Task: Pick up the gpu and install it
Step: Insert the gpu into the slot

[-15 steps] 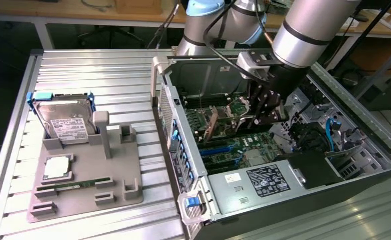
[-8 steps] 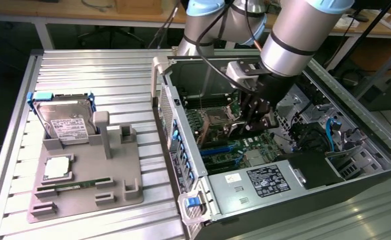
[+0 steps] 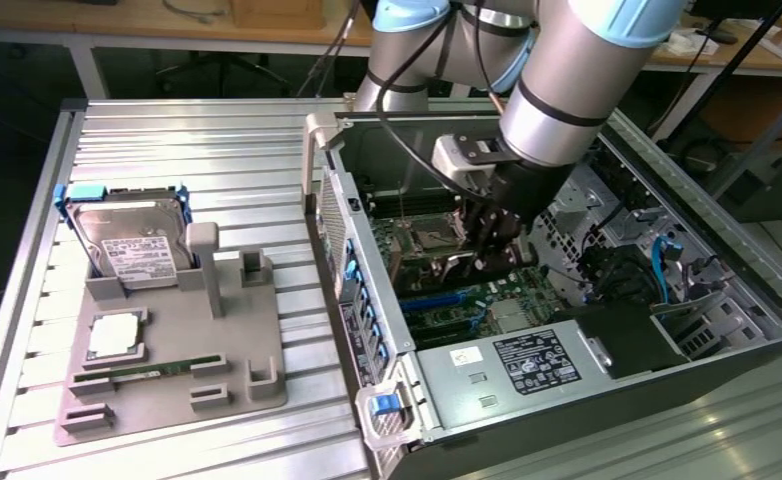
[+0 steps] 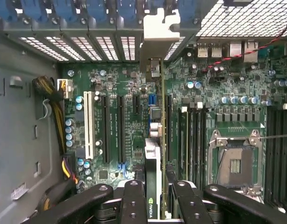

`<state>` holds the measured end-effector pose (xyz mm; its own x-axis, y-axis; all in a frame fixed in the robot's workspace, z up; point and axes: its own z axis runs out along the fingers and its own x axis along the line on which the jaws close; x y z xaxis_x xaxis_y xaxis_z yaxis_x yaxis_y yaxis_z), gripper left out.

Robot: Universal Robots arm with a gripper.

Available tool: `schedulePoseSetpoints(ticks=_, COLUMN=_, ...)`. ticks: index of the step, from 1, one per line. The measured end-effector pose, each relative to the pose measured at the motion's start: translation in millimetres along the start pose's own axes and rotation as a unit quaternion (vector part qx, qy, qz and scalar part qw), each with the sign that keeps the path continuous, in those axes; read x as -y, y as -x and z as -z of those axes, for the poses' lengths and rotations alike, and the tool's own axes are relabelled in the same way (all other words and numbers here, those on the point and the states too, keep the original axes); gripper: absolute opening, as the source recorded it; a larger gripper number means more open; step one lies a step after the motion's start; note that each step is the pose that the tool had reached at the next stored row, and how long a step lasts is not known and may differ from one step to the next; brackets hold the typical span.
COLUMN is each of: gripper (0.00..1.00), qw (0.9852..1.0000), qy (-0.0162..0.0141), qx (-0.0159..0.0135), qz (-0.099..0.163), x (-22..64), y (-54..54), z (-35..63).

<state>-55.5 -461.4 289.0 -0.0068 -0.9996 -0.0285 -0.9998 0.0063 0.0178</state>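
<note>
Now | gripper clamps gpu | above motherboard slots

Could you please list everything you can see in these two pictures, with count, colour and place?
gpu: one, green board with silver bracket, held edge-on above the motherboard.
motherboard: one, green, inside the case.
computer case: one, dark grey, open, at the exterior view's right.
power supply: one, silver, at the case's near end.
hard drive: one, silver with white label, upright in the holder.
RAM stick: one, green, lying in the holder.
parts holder: one, grey, on the table.
table: one, ribbed silver.
hand: one, black, closed on the gpu.
</note>
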Motion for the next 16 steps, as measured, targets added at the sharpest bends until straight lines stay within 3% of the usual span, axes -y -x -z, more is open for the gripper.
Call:
schedulePoseSetpoints(ticks=5, gripper=0.27, qw=1.0, qy=0.0066, qx=0.0, qz=0.0, x=-1.2, y=0.0, z=-5.6)
schedulePoseSetpoints(ticks=11, gripper=0.27, qw=1.0, qy=0.0082, qx=0.0, qz=0.0, x=-7.8, y=1.4, z=-13.2)
schedulePoseSetpoints(ticks=16, gripper=0.27, qw=1.0, qy=0.0083, qx=-0.0001, qz=0.0, x=-8.3, y=1.4, z=-13.2)
